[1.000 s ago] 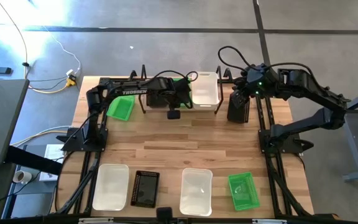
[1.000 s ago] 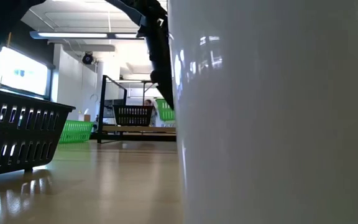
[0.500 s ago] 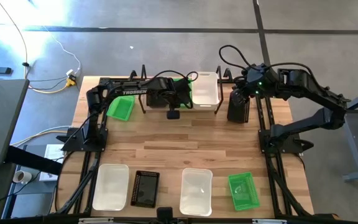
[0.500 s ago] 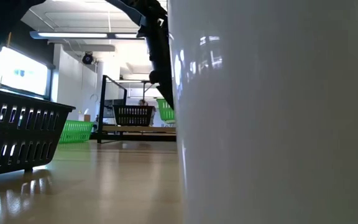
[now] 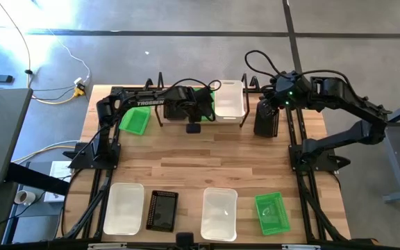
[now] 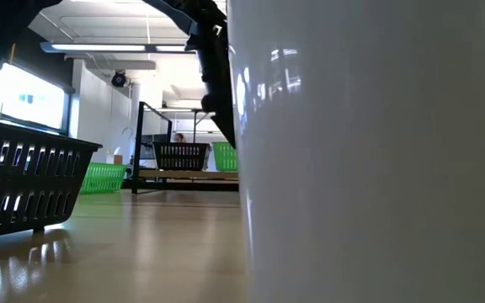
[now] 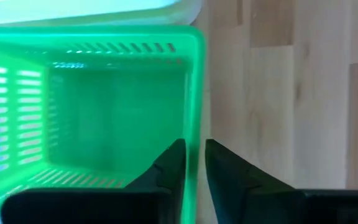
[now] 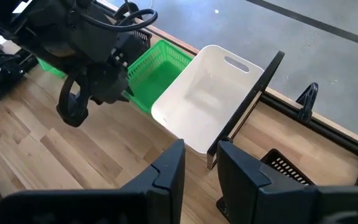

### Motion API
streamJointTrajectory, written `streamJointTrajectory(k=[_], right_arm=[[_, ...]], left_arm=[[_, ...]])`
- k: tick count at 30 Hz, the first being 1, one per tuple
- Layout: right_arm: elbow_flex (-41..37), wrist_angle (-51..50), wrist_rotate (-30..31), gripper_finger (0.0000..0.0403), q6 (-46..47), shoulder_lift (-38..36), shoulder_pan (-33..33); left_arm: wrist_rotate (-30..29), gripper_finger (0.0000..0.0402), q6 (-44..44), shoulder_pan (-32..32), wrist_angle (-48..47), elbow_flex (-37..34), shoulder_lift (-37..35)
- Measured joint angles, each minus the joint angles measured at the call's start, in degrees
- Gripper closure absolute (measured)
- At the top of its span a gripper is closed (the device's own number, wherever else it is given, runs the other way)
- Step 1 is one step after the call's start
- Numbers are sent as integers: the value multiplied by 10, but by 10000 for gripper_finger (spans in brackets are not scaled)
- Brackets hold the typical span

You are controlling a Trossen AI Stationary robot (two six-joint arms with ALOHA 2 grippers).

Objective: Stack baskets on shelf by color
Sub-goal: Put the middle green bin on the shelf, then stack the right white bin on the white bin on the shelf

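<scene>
The left hand (image 7: pixel 194 163) is seen in its wrist view with fingers narrowly parted astride the rim of a green basket (image 7: pixel 92 106) on the shelf (image 5: pixel 207 119), beside the white basket (image 5: pixel 229 99); the overhead view hides this. The right hand (image 8: pixel 199 168), slightly parted and empty, hovers nearby.

Two dark, near-black arms are making up the robot. The left arm (image 5: pixel 141 104) is wearing white block lettering along one link, and the right arm (image 5: pixel 339 94) is showing a small green light glowing near its wrist, with a thin black cable (image 5: pixel 259 64) looping above it. Each arm is rising from a black tube frame (image 5: pixel 96 156). The left end effector (image 7: pixel 194 165) is showing two matte black fingers tapering to narrow tips; the right end effector (image 8: pixel 199 168) is showing the same blocky black fingers.
</scene>
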Motion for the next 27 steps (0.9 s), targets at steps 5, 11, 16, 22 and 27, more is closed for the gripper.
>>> streamJointTrajectory(k=[5, 11, 16, 22, 27], right_arm=[[0, 0, -1, 322, 6, 0, 0], [0, 0, -45, 322, 35, 1, 6], [0, 0, -59, 322, 59, 12, 38], [-1, 0, -118, 322, 66, 46, 98], [-1, 0, -156, 322, 71, 79, 147]], left_arm=[[24, 314, -2, 0, -5, 1, 0], [24, 289, -2, 0, -54, 33, -1], [24, 284, -3, 0, -89, 65, -1], [45, 284, -28, -2, -135, 84, -13], [122, 284, -48, -2, -160, 85, -52]])
